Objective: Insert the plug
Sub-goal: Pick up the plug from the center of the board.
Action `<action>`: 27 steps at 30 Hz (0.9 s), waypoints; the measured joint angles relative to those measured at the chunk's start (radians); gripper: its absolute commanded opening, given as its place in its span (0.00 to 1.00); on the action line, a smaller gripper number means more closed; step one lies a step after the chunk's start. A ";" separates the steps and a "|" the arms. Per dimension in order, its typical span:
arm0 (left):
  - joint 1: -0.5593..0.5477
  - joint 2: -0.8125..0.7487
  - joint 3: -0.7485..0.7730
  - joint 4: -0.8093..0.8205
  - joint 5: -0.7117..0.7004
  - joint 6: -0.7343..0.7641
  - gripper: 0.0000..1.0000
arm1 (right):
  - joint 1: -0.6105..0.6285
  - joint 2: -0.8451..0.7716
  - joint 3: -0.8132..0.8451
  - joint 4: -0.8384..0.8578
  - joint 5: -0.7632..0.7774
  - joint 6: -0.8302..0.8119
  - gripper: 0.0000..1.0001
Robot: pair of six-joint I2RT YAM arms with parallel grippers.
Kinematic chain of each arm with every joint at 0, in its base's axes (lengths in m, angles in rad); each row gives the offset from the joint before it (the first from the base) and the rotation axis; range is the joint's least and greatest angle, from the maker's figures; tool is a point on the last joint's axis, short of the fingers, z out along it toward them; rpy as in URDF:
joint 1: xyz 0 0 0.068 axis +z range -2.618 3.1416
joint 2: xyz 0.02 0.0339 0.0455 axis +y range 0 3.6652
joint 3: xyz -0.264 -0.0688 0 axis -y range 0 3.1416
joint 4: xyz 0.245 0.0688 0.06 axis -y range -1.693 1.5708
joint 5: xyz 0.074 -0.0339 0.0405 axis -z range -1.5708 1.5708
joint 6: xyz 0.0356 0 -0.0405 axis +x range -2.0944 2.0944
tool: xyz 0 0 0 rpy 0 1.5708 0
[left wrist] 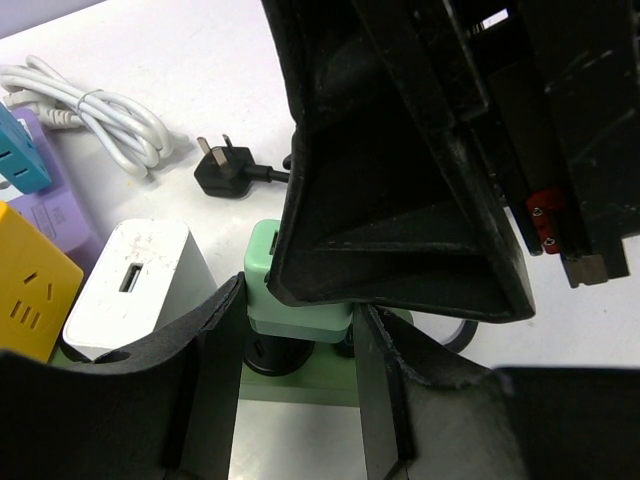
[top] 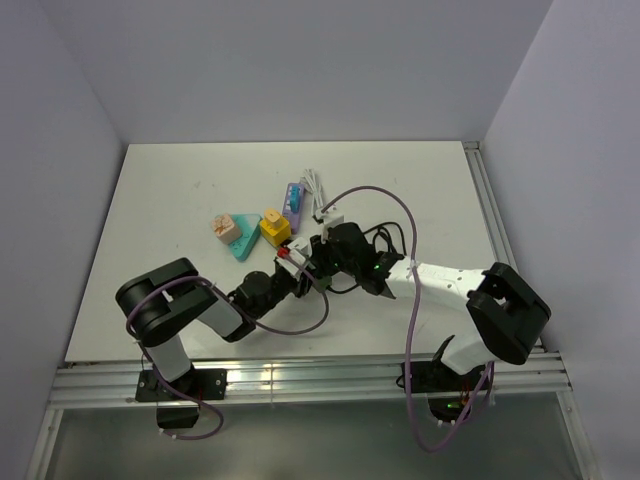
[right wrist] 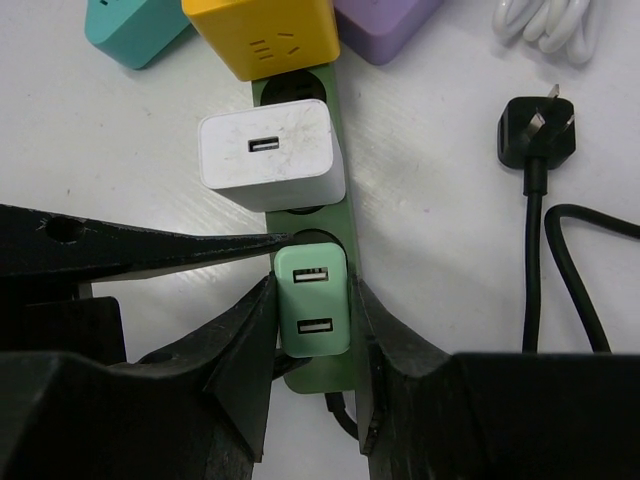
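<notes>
A green power strip lies on the white table and carries a white USB charger; a yellow socket block stands at its far end. My right gripper is shut on a light green two-port USB charger, held over the round socket at the strip's near end. In the left wrist view the green charger sits just above the strip, and its prongs are hidden. My left gripper clamps the green charger from both sides. In the top view the grippers meet, right over left.
A loose black plug with its cable lies to the right of the strip. A coiled white cable, a purple block and a teal block lie beyond. White walls enclose the table.
</notes>
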 measured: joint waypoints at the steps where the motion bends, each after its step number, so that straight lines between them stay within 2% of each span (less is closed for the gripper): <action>1: 0.001 0.005 0.003 0.002 0.002 0.000 0.00 | -0.002 0.000 0.000 0.000 0.000 -0.005 0.00; 27: 0.057 0.020 0.018 0.007 0.063 0.000 0.00 | -0.010 0.039 0.026 0.034 0.004 -0.037 0.00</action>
